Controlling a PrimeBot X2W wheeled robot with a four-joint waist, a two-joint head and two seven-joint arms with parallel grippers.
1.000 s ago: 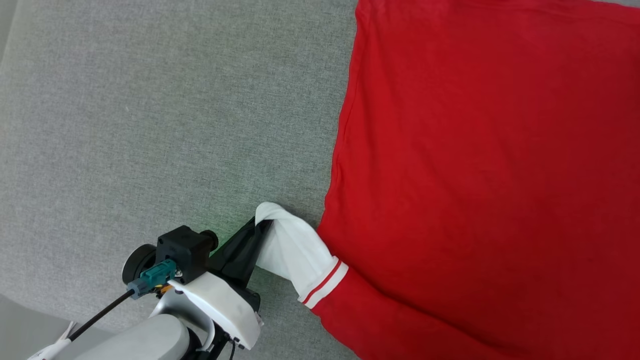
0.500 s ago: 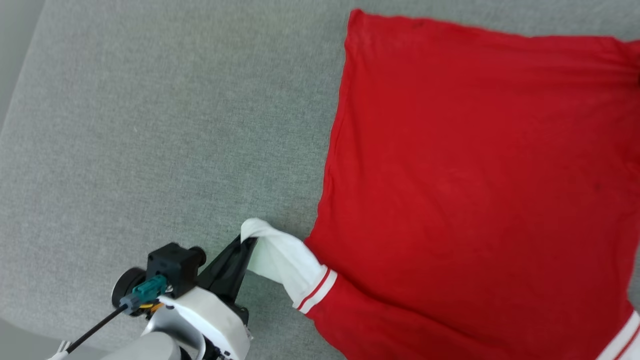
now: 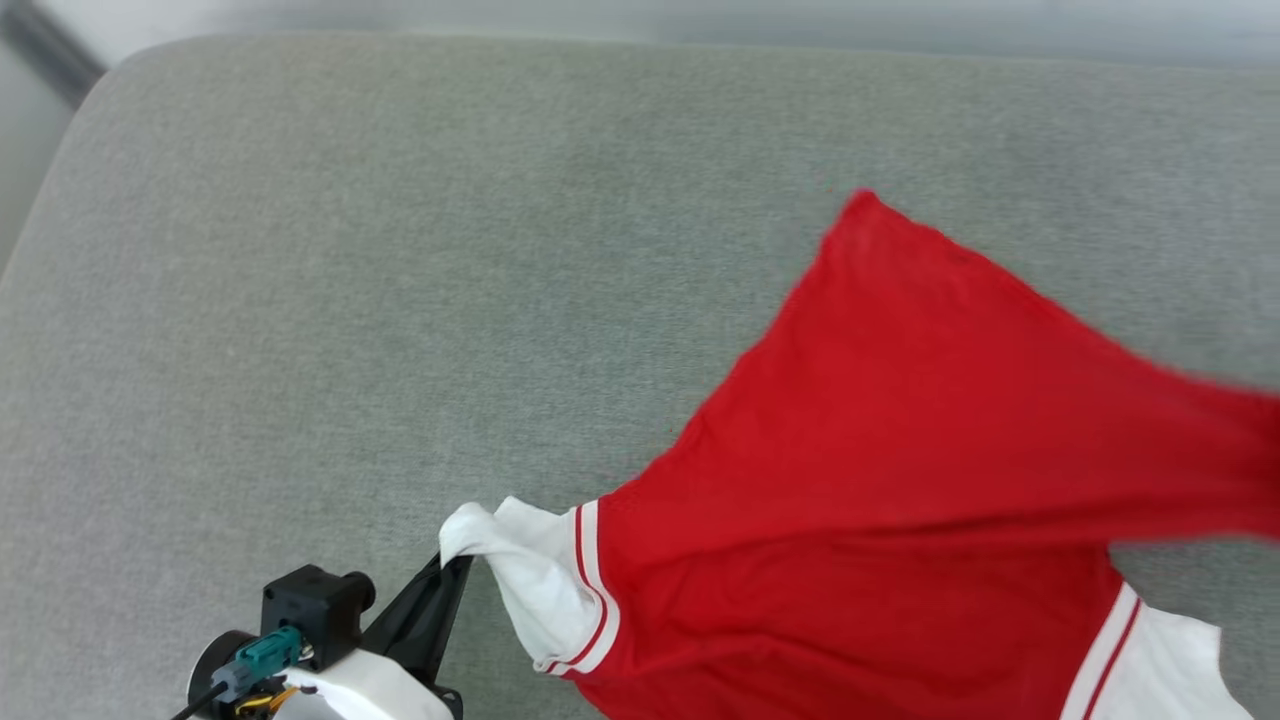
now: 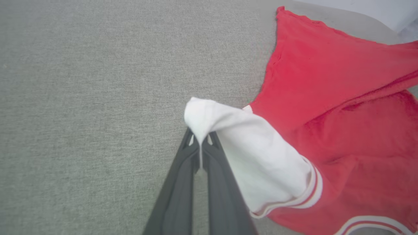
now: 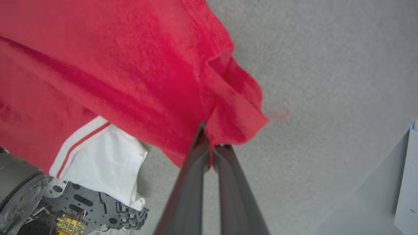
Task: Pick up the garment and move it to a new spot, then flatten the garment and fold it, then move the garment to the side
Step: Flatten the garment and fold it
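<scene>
**Left hand (image 4: 200, 143) and right hand (image 5: 210, 147) both clamped on the garment (image 3: 900, 470)**

Your left hand's fingers are pressed together on the tip of one white sleeve (image 4: 261, 153). Your right hand's fingers pinch a bunched red edge of the body, with no gap between them. The garment shows its plain red side and is drawn out between the two grips over the near right part of the grey upholstered surface (image 3: 350, 250). One red corner points toward that surface's far edge. The second sleeve (image 3: 1170, 665), white with red-and-white trim, sits by the surface's near edge. You cannot tell how much cloth is raised off the surface.
</scene>
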